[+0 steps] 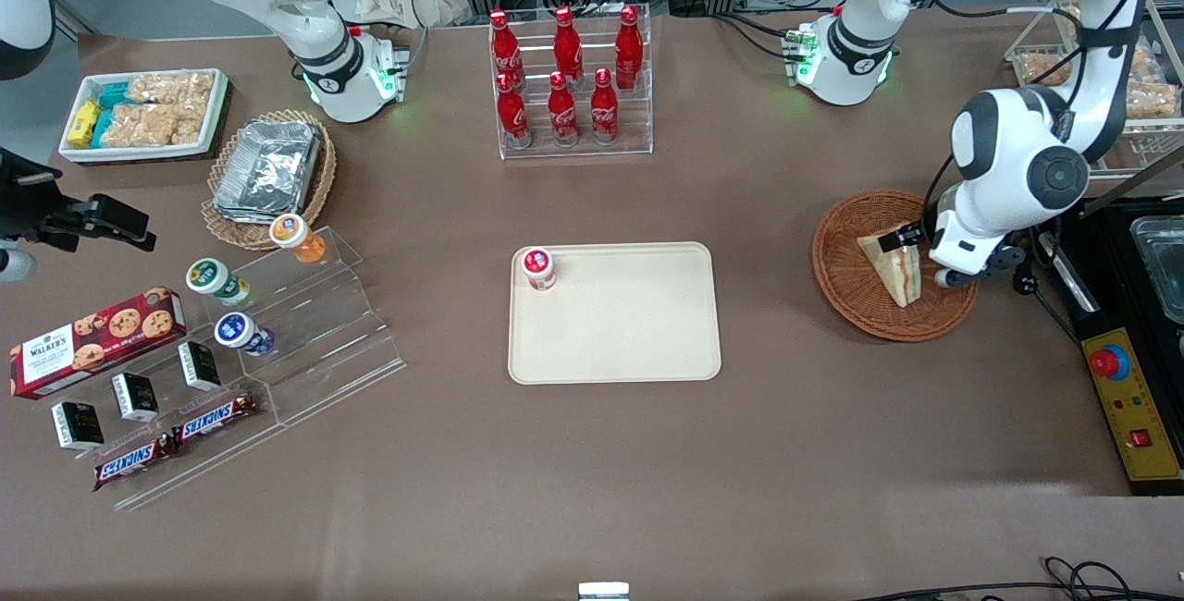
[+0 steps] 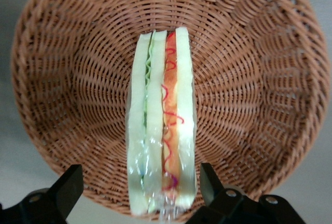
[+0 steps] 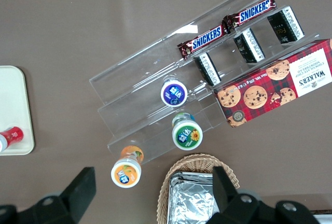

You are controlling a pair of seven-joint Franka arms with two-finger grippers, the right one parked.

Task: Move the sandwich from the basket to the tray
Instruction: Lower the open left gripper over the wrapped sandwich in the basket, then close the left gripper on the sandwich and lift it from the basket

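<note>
The wrapped sandwich (image 2: 162,125) is being straddled by the opened gripper (image 2: 140,190) inside the round brown basket (image 1: 846,287).

The sandwich is being kept on its edge in the wicker basket, with green filling on one side and red filling on the other. The two black fingers (image 2: 212,182) are being held wide apart, one on each side of the wedge, and nothing is being squeezed. The cream tray (image 1: 638,333) is being left flat in the middle of the table, well apart from the basket, toward the parked arm's end. A small red-capped cup (image 1: 538,267) is being kept upright on one corner of the tray.
</note>
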